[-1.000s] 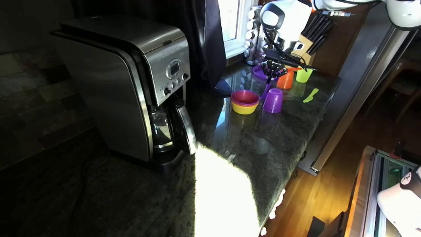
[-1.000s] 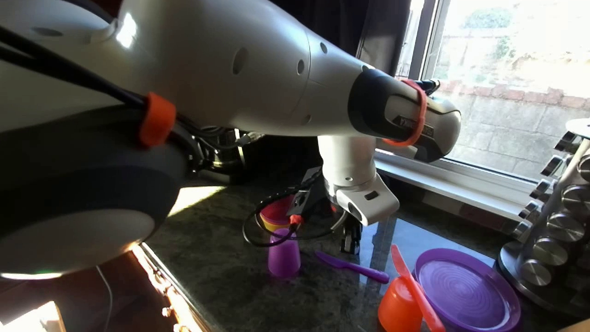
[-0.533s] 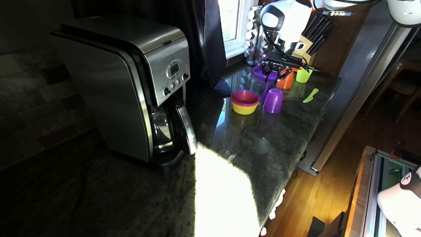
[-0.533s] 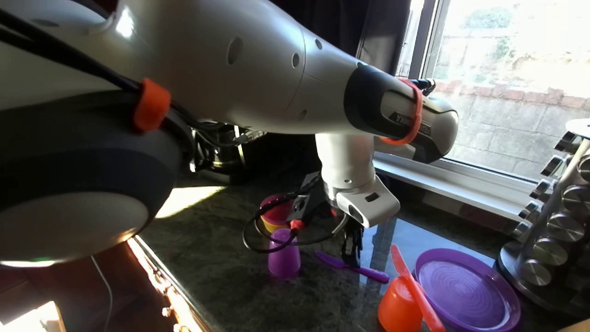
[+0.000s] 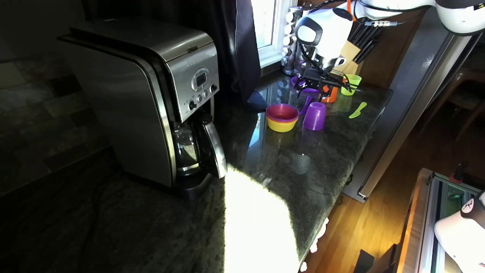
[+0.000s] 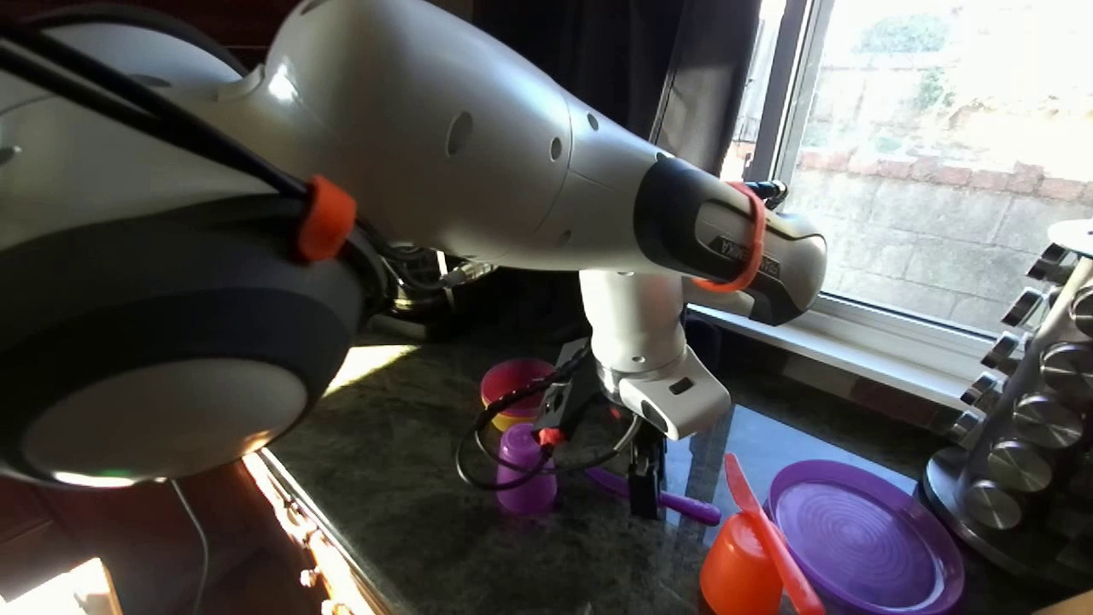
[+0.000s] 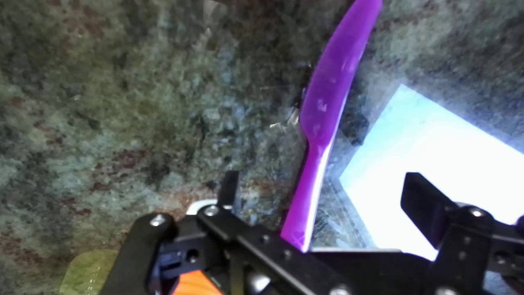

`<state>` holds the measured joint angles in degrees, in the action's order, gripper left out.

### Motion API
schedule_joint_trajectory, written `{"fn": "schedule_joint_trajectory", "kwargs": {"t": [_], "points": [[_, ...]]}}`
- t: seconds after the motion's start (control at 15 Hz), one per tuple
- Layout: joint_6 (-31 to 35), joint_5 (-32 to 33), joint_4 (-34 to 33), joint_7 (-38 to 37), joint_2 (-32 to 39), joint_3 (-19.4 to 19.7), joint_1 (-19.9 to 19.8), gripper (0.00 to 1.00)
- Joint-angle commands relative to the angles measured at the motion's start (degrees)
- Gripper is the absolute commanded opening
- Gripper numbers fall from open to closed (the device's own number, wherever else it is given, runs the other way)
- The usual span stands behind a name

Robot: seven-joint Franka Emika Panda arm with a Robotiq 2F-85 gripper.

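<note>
My gripper [image 7: 326,192] stands open above the dark stone counter, with nothing held. In the wrist view a purple knife [image 7: 323,110] lies flat beneath it, handle in the gap between the spread fingers and blade pointing away. Both exterior views show the gripper [image 5: 310,95] over this knife [image 6: 696,510]; whether the fingertips touch the counter I cannot tell. Beside it stands an upside-down purple cup [image 5: 314,115], near stacked bowls [image 5: 282,117], red inside and yellow at the bottom. An orange cup [image 6: 739,568] with a red-orange knife [image 6: 773,538] resting across it is close by.
A purple plate [image 6: 862,538] lies near the spice rack [image 6: 1016,427]. A green cup [image 5: 350,85] and green knife [image 5: 358,110] are toward the fridge side. A coffee maker [image 5: 144,98] stands on the counter, and a knife block [image 5: 348,53] is behind the arm.
The fingers have gone from close together to spread wide. The gripper has come down a little over the purple knife, which has not visibly moved.
</note>
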<state>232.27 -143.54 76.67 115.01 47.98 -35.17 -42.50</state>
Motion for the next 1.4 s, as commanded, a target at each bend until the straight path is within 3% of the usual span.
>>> {"fn": "schedule_joint_trajectory", "kwargs": {"t": [0.0, 0.13, 0.47, 0.87, 0.93, 1.33], "points": [[-0.47, -0.98, -1.15, 1.55, 0.87, 2.16, 2.16, 0.97], [-0.38, -0.98, -1.62, 1.53, 1.19, 3.20, 3.24, 0.91], [-0.30, -0.98, -2.56, 1.44, 1.78, 6.50, 6.17, 0.48], [0.54, -1.00, -4.03, 1.54, 2.28, 8.11, 7.55, 0.05], [0.74, -1.00, -4.24, 1.43, 2.42, 8.25, 7.64, 0.00], [0.64, -0.99, -4.16, 1.56, 1.91, 7.45, 7.11, 0.04]]}}
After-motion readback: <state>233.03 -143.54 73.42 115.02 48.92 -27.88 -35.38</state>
